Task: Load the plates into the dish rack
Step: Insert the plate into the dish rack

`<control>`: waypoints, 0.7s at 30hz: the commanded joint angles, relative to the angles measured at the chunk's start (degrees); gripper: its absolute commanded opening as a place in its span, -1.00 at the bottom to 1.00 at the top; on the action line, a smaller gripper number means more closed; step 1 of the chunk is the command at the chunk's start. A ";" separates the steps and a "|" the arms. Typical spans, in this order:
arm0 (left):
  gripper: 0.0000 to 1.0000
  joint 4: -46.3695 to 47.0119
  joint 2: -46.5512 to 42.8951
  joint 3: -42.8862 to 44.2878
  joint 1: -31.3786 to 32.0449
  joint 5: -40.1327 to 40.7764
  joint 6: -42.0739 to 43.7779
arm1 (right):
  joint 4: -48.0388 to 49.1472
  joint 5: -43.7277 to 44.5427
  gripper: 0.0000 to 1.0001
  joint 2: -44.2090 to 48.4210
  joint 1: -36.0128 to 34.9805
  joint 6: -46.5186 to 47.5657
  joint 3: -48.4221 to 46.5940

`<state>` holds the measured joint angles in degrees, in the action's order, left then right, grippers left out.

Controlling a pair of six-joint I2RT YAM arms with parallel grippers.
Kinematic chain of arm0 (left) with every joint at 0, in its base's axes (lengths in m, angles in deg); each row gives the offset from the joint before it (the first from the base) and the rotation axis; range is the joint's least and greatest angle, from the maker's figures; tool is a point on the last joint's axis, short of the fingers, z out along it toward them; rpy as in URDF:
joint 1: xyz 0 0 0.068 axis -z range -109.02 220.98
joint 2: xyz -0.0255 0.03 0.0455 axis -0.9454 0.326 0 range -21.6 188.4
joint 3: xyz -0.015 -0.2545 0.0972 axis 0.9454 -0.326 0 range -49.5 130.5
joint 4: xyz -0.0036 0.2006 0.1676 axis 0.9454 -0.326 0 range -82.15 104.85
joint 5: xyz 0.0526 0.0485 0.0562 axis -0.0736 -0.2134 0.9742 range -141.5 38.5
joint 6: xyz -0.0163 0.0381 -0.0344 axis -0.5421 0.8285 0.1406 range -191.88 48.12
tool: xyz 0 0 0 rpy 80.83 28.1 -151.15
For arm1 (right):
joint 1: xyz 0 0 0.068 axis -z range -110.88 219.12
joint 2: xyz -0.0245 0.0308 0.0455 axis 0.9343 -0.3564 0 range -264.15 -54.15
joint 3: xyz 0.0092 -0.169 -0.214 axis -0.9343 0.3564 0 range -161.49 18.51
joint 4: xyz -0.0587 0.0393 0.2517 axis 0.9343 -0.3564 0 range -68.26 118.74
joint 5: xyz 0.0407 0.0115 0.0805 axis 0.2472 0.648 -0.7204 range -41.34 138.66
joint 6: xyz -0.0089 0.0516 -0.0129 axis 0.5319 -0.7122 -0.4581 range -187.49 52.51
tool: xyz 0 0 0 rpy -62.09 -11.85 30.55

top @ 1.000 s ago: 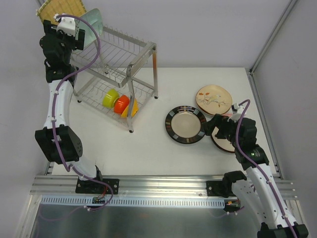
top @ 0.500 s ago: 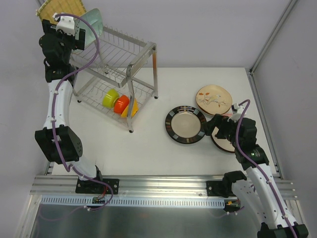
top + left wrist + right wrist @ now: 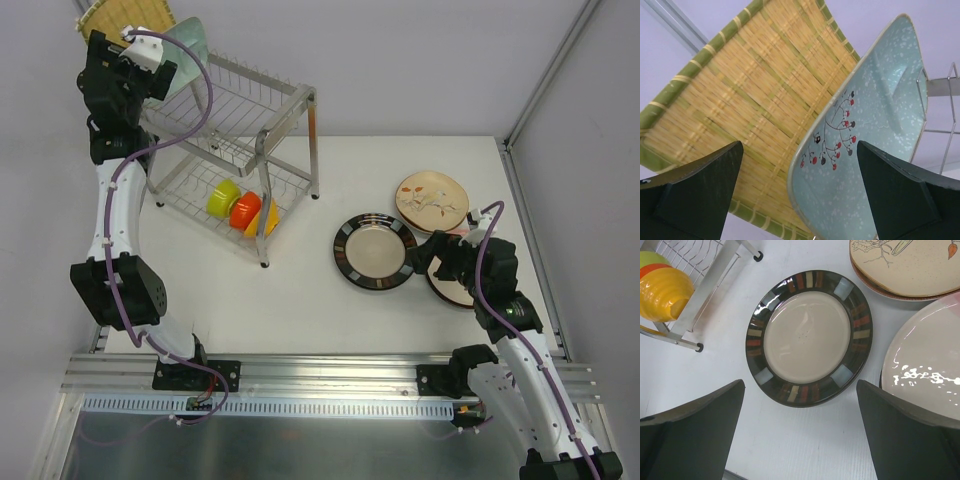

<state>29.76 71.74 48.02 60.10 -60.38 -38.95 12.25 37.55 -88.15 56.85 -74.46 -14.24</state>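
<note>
Left gripper (image 3: pixel 799 150) and right gripper (image 3: pixel 800 385) gape open (nothing held), so a clumsy withdrawal could tip the teal plate (image 3: pixel 875 125) off the rack (image 3: pixel 298 93).

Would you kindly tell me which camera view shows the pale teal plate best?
The left wrist view: the teal plate fills the frame, berry motif clear. The top external view shows it small and partly hidden; the right wrist view misses it.
</note>
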 commanded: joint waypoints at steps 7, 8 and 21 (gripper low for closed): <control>0.98 1.96 -0.26 3.56 0.41 -0.25 4.08 | 1.90 0.48 0.99 -0.02 -0.47 0.72 0.23; 0.98 1.87 -0.26 3.56 0.41 -0.95 3.47 | 1.90 0.48 0.99 -0.19 -0.47 0.81 0.15; 0.98 2.22 -2.72 3.47 0.68 -1.93 0.03 | 1.99 0.39 0.99 0.25 -0.47 0.55 0.41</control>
<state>29.76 71.89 49.07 60.19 -60.58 -37.44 12.25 37.55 -88.32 56.80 -74.46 -14.24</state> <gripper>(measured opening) 0.990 0.995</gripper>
